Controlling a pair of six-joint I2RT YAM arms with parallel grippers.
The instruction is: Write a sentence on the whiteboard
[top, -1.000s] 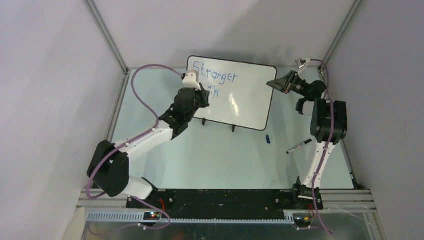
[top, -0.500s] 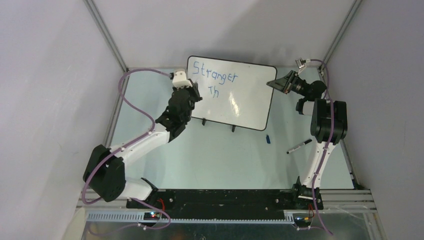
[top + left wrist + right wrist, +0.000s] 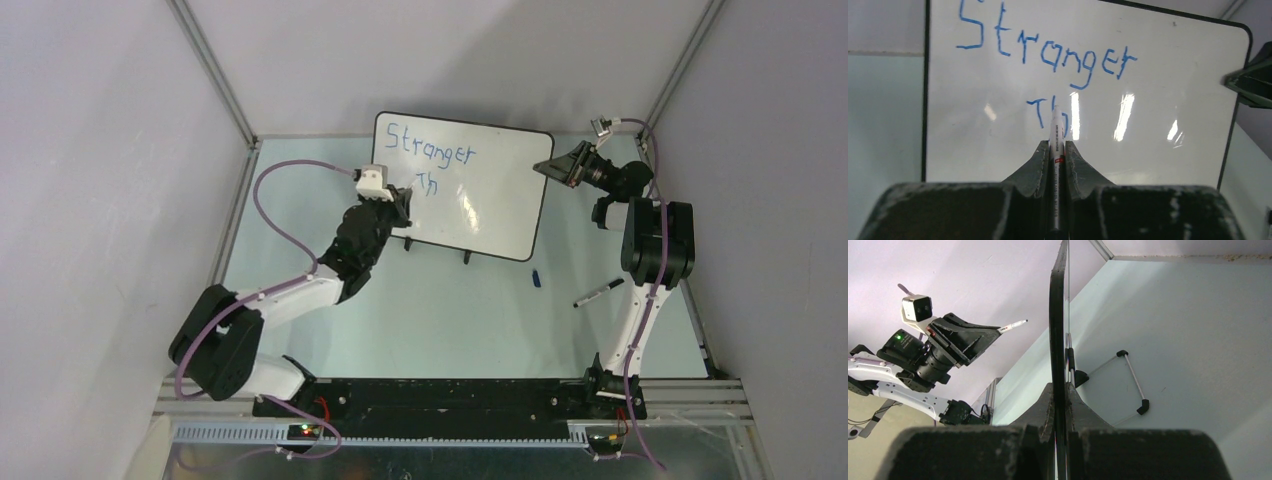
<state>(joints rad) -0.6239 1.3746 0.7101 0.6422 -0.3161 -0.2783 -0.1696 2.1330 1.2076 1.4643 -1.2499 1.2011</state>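
The whiteboard stands upright at the back of the table on two black feet. Blue handwriting on it reads "Stranger" with "Th" below. My left gripper is shut on a white marker, its tip at the board by the "h". In the right wrist view the marker tip sits a little off the board face. My right gripper is shut on the board's right rim.
A black marker and a small blue cap lie on the table right of the board. The board's wire stand props it from behind. Grey enclosure walls close in the back and sides.
My left arm moved slightly left, then came back right to the "Th". The right arm and the board have not moved.
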